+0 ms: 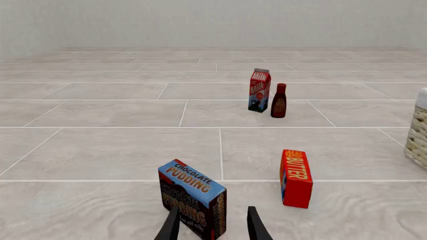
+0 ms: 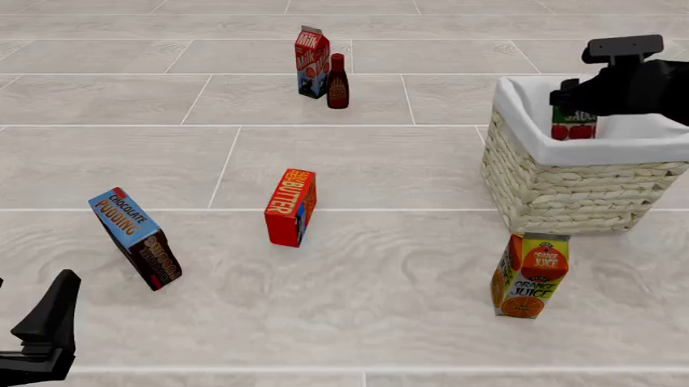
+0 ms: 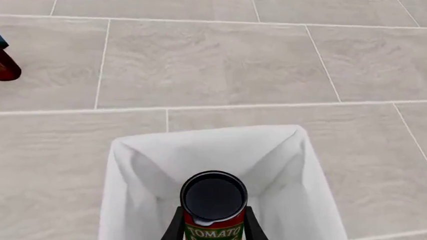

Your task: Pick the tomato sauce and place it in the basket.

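The tomato sauce point(image 3: 213, 200), a small tin with a dark top and a red and green label, hangs between the fingers of my right gripper point(image 3: 215, 227), which is shut on it. It is over the inside of the basket point(image 3: 147, 165), a pale wicker one with white cloth lining. From the front, the tomato sauce point(image 2: 574, 125) shows just behind the near rim of the basket point(image 2: 570, 185), under my right gripper point(image 2: 573, 101). My left gripper point(image 2: 48, 322) is low at the near left, open and holding nothing; in its wrist view the left gripper point(image 1: 212, 225) points toward a pudding box.
A chocolate pudding box point(image 2: 135, 238) leans just beyond the left gripper. A red butter box point(image 2: 290, 207) stands mid-floor. An orange juice carton point(image 2: 530, 274) stands in front of the basket. A milk carton point(image 2: 311, 50) and a dark bottle point(image 2: 337, 81) stand at the back.
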Controlling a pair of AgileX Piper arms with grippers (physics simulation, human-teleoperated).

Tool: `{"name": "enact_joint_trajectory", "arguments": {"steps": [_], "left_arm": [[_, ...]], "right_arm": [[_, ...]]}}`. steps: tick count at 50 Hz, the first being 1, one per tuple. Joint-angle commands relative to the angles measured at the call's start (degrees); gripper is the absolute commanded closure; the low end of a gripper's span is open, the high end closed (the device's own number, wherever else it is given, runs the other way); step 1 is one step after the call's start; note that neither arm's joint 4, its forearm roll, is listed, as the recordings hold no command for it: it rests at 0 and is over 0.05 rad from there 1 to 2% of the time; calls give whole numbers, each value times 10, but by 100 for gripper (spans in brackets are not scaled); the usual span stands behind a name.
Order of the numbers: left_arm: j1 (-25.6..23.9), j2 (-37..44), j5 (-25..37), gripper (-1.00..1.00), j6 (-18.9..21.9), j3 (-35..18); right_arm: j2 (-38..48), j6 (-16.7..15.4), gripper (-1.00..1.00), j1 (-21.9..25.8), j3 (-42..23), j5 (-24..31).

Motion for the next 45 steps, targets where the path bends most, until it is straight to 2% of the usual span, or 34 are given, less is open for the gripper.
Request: {"name": "enact_joint_trajectory", "arguments": {"steps": [1, 12, 13, 26, 34, 45], "left_arm": [[0, 0, 0, -100, 0, 0], [0, 0, 0, -100, 0, 0], [0, 0, 0, -100, 0, 0], [0, 0, 0, -100, 0, 0], [0, 0, 0, -100, 0, 0], [0, 0, 0, -100, 0, 0]], "right_arm": [[14, 12, 100, -1, -10, -3], [4, 14, 100, 7, 6, -16], [3, 12, -100, 9, 8, -17], [-17, 27, -100, 9, 30, -22], [-42, 25, -100, 2, 38, -19], [-147, 34, -100, -1, 69, 2]]}}
